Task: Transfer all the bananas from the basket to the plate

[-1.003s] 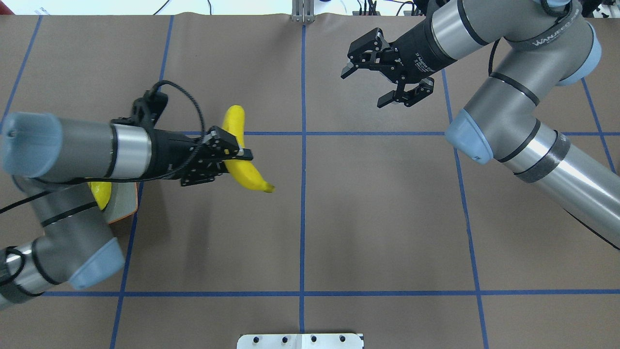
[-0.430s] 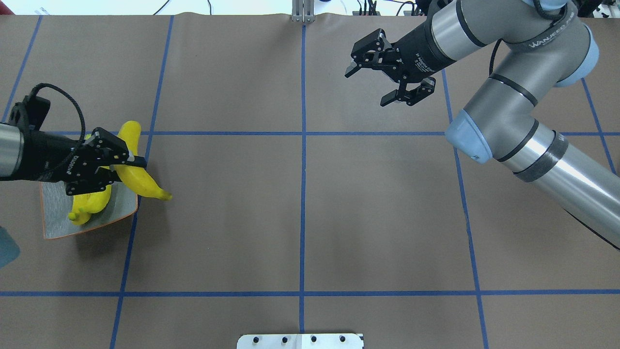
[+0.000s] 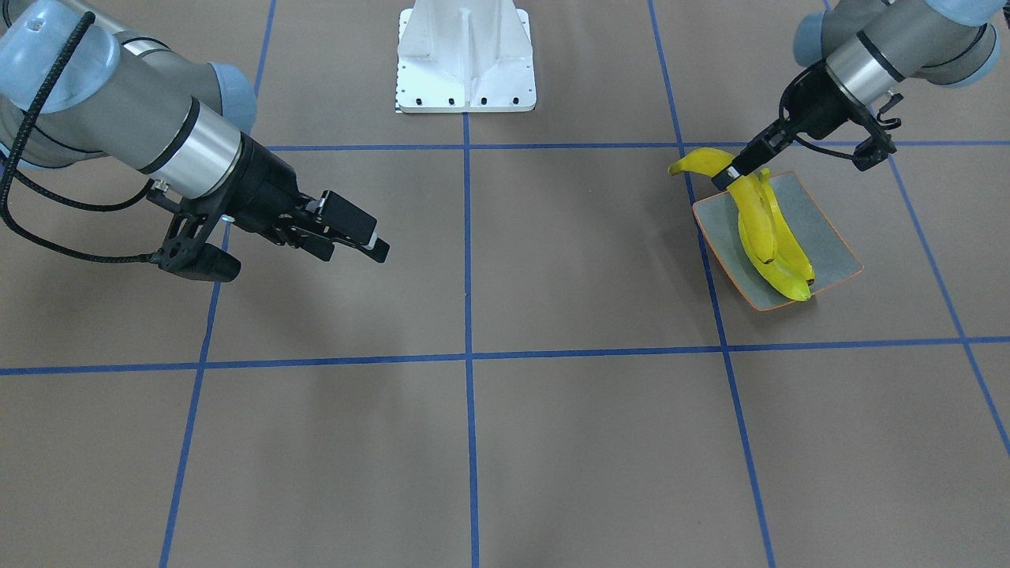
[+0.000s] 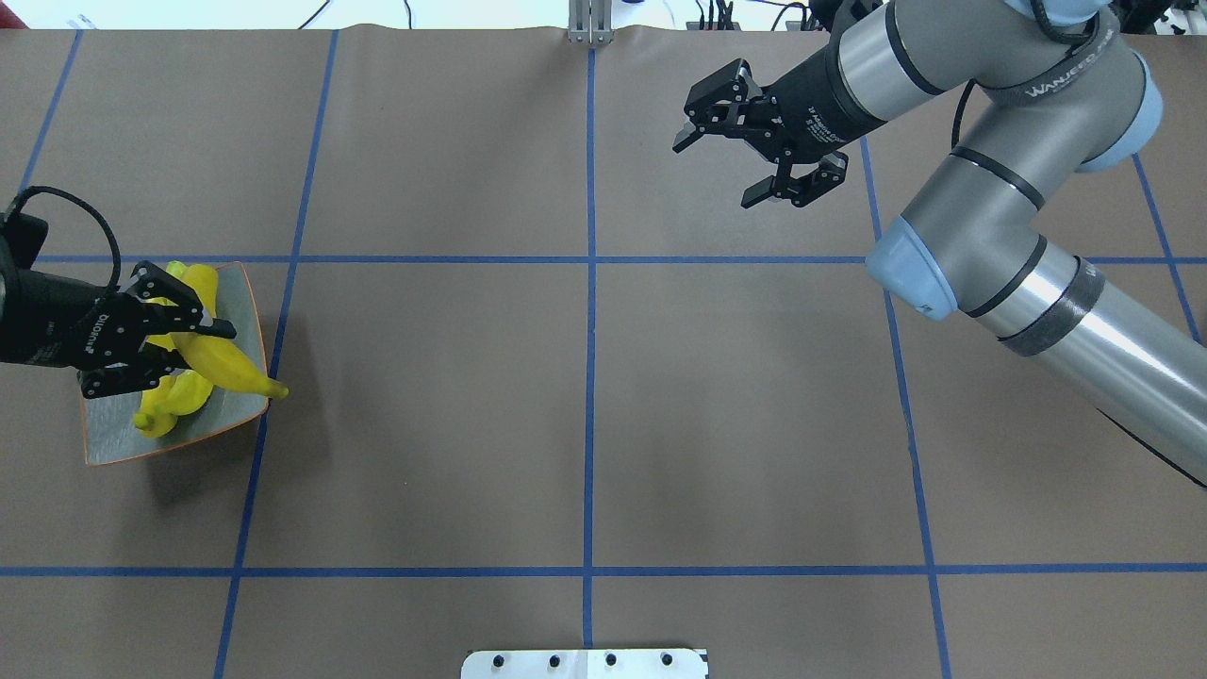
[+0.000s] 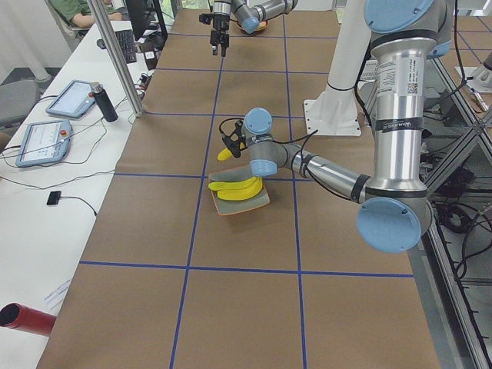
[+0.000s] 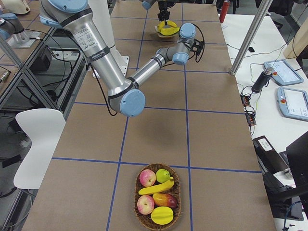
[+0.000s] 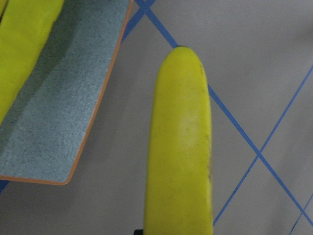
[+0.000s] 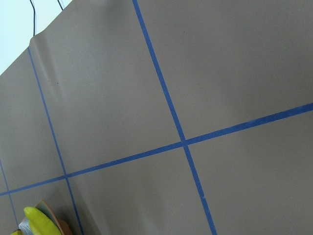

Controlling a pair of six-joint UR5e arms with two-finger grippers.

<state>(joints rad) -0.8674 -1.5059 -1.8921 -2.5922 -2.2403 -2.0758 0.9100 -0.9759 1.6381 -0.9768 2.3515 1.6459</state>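
My left gripper (image 4: 193,354) is shut on a yellow banana (image 4: 236,372) and holds it over the grey-green plate (image 4: 118,443) at the table's left. The banana's tip sticks out past the plate's rim. In the front-facing view the left gripper (image 3: 735,173) holds that banana (image 3: 698,160) at the plate's (image 3: 828,237) upper left corner. Two more bananas (image 3: 769,244) lie on the plate. The left wrist view shows the held banana (image 7: 181,147) beside the plate's rim (image 7: 58,112). One banana (image 6: 156,186) lies in the wicker basket (image 6: 137,211). My right gripper (image 4: 714,174) is open and empty, far right.
The basket stands at the table's right end and also holds apples (image 6: 147,178) and other fruit. The robot's white base (image 3: 465,55) stands at the table's edge. Blue tape lines cross the brown table cover.
My left gripper has carried the banana leftward from the table's left-middle to over the plate. The right arm has barely moved and stays open.
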